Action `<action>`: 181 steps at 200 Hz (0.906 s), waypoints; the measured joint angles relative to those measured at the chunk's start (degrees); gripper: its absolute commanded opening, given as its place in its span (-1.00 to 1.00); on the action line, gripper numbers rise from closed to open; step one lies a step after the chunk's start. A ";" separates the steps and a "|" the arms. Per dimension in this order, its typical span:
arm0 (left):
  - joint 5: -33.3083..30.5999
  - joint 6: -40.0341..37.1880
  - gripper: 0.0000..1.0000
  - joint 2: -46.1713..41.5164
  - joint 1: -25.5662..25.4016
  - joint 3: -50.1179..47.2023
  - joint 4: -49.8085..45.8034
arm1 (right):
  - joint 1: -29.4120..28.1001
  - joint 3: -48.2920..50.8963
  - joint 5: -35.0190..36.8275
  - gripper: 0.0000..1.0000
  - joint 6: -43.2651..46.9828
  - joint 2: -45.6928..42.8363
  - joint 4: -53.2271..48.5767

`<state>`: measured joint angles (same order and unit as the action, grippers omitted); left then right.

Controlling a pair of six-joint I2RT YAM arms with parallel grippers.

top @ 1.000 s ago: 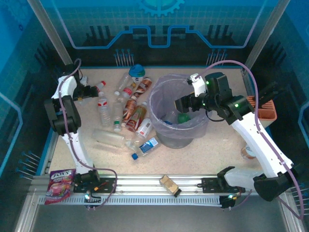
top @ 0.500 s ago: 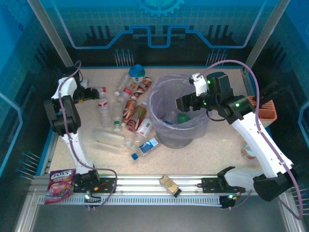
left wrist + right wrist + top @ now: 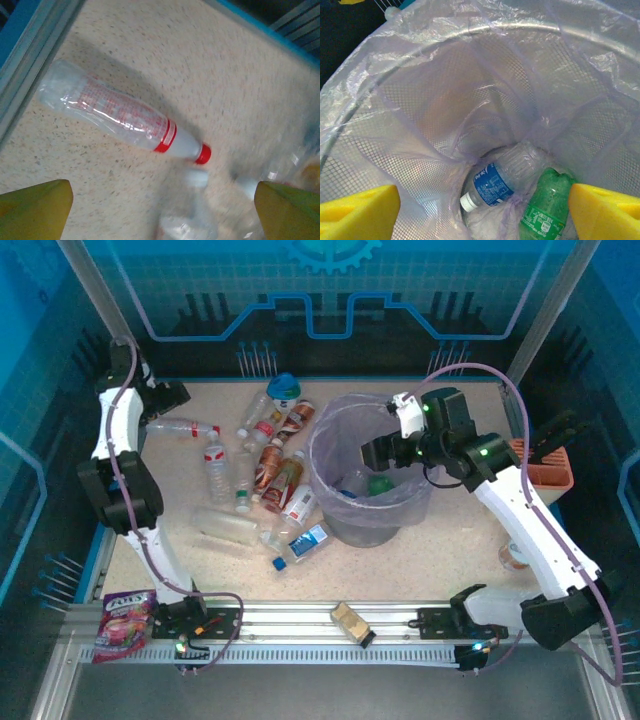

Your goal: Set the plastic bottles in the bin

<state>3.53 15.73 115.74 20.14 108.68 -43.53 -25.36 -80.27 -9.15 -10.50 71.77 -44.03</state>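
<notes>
A clear plastic bottle [image 3: 180, 427] [image 3: 120, 117] with a red label and red cap lies alone on the table at the far left, beside the frame rail. My left gripper [image 3: 168, 396] [image 3: 162, 215] hovers above it, open, nothing between its yellow fingertips [image 3: 35, 210]. A white-capped bottle [image 3: 192, 212] lies blurred under the jaws. Several more bottles [image 3: 270, 465] are scattered left of the bin [image 3: 330, 435]. My right gripper [image 3: 380, 452] [image 3: 480, 215] hangs open over the bin's mouth. Inside lie a blue-labelled bottle [image 3: 495, 182] and a green bottle [image 3: 545, 207].
A red snack packet [image 3: 125, 615] and a small gold-brown box [image 3: 350, 622] rest on the front rails. An orange slotted holder [image 3: 545, 465] stands at the right edge, and a small bottle [image 3: 513, 555] lies near the right arm. The lavender bag [image 3: 420, 130] drapes over the bin's mesh wall.
My left gripper has opened wider and pulled back up toward the far left corner, leaving the red-capped bottle lying on the table. The right arm has barely moved.
</notes>
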 measured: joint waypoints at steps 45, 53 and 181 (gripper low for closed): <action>-0.85 23.34 0.87 0.26 -1.18 -9.35 8.61 | 0.00 0.00 0.09 0.76 0.46 0.74 -0.04; -1.77 26.49 0.88 0.70 -2.10 -9.94 9.18 | 0.04 0.00 0.11 0.75 0.55 0.74 -0.04; -9.79 51.63 0.90 11.37 -6.82 -8.61 11.89 | 0.33 0.02 2.73 0.72 1.99 -0.74 -4.20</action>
<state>-6.26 67.35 127.11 13.32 100.07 -31.64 -25.04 -80.25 -6.42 -8.51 71.02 -48.23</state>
